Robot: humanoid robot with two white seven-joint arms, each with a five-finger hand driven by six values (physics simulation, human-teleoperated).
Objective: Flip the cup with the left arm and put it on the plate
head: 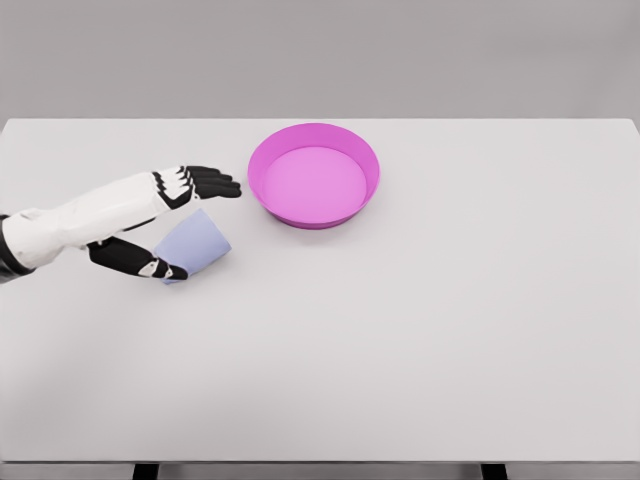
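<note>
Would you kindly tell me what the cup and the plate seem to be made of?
This is a simulator render, so it is a guess. The cup looks like matte plastic: flat pale lavender, no gloss or texture. The plate looks like smooth plastic too: uniform magenta with a soft sheen and a raised rim, though glazed ceramic cannot be ruled out.

A pale lavender-blue cup (198, 245) lies tipped on the white table. A round magenta shallow-walled plate (314, 176) sits upright just right of it, apart.
</note>
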